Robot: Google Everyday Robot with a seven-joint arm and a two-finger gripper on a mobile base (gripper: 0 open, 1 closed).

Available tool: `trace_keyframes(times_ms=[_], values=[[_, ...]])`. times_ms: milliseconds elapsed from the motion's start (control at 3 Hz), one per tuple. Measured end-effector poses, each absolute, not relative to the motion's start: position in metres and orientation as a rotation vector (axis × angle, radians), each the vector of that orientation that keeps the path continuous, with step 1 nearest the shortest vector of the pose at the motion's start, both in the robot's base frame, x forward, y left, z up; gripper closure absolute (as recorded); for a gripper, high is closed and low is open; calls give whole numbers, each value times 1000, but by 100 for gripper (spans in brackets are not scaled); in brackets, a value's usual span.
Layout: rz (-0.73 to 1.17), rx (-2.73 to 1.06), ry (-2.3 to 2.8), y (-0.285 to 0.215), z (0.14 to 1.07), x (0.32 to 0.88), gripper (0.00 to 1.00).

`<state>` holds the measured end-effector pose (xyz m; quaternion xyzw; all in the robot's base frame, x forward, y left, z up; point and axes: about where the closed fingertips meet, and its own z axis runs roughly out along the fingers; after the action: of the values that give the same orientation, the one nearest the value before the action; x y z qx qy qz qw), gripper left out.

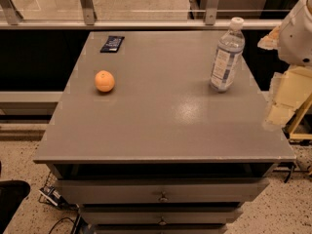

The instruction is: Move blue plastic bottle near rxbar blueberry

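The blue plastic bottle [226, 55] stands upright on the right side of the grey table [161, 126]; it is clear and bluish with a white cap and a pale label. The rxbar blueberry [112, 43], a flat dark navy wrapper, lies at the far left corner of the table. The two are far apart across the tabletop. My gripper [276, 112] hangs as a pale shape off the table's right edge, to the right of the bottle and a little nearer to the camera, not touching it. The white arm [300, 28] is above it at the upper right.
An orange fruit [104, 81] sits on the left part of the table, in front of the rxbar. A metal railing [146, 23] with glass panels runs behind the table. Drawers [161, 191] are below the front edge. A yellow frame [302, 121] stands at the right.
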<state>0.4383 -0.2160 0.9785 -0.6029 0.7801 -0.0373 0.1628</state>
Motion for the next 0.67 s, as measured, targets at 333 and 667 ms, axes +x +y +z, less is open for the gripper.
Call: trace_keyframes(times_ms=[333,667], values=[[-107,-1720,2225,-216,979,438,0],[-112,-1655,2237,-220,978,445,0]])
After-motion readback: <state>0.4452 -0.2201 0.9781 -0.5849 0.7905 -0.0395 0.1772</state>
